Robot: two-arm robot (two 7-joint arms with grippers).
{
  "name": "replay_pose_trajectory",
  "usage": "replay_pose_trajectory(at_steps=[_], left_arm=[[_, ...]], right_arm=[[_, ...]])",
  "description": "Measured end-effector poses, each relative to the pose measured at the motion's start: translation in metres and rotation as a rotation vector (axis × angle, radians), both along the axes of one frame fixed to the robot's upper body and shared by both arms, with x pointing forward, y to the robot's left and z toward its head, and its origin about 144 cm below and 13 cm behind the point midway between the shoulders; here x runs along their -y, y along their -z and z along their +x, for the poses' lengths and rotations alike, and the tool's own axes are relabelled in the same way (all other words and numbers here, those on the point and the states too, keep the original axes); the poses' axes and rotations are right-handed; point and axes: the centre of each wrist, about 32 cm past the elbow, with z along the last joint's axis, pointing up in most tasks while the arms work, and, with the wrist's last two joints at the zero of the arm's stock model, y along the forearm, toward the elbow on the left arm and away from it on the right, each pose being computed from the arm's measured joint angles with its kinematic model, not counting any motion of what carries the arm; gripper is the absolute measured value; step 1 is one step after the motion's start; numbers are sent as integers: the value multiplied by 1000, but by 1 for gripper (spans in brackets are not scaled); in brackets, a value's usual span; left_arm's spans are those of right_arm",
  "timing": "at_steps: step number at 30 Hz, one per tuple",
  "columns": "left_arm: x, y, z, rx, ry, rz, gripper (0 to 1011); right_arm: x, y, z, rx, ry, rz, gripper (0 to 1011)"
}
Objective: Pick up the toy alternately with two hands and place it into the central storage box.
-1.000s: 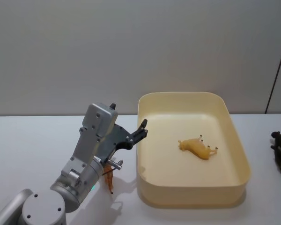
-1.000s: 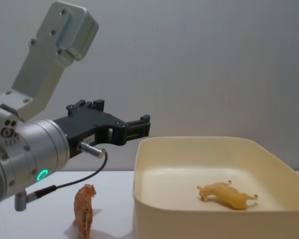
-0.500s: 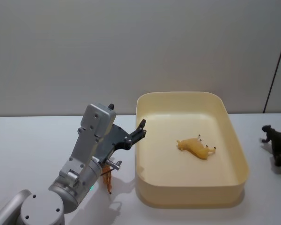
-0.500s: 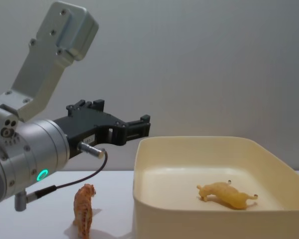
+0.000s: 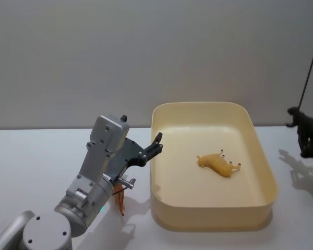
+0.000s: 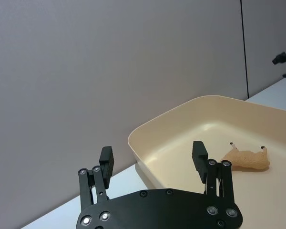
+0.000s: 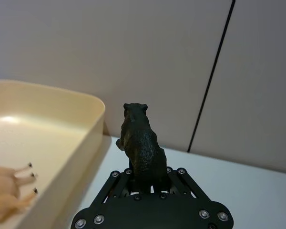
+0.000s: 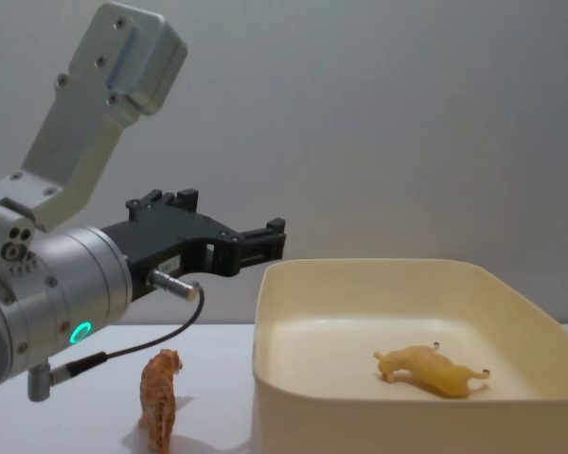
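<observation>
Rising since 0.5 s ago, the glossy black bear (image 5: 303, 129) hangs right of the smooth cream tub (image 5: 208, 219), pinched in the right gripper (image 7: 145, 172); the left gripper (image 6: 152, 155), fingers spread wide, hovers unmoved by the tub's left rim; 1 yellow animal (image 5: 219, 164) lies inside.

The storage box (image 5: 214, 220) is cream-yellow, the animal (image 5: 217, 164) in it pale yellow, the tiger (image 8: 160, 399) orange, the bear (image 7: 139, 143) black like my left claw (image 6: 152, 153), the desk (image 5: 36, 156) white.

I work in what looks like a test lab: a bare white table (image 5: 31, 156) under the cream storage box (image 5: 214, 217), plain grey wall panels (image 5: 120, 57) behind it (one dark seam (image 5: 311, 67)).
</observation>
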Motion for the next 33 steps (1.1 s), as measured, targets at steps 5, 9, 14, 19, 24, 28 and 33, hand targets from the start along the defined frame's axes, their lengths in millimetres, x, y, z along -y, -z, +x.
replay_pose_trajectory(at_steps=[5,9,14,19,24,28,33], left_arm=[[0,0,0,0,0,0,1001],[0,0,0,0,0,0,1001],[0,0,0,0,0,0,1001],[0,0,0,0,0,0,1001],[0,0,0,0,0,0,1001],[0,0,0,0,0,0,1001],[0,0,0,0,0,0,1001]], right_arm=[[-6,-14,1,34,-30,28,182],[-14,-26,3,35,-63,42,182],[-25,-35,7,13,-96,47,182],[-41,-44,16,-22,-133,40,182],[-55,-48,23,-42,-162,39,182],[-65,-51,28,-57,-184,37,268],[-72,-53,32,-66,-200,35,407]])
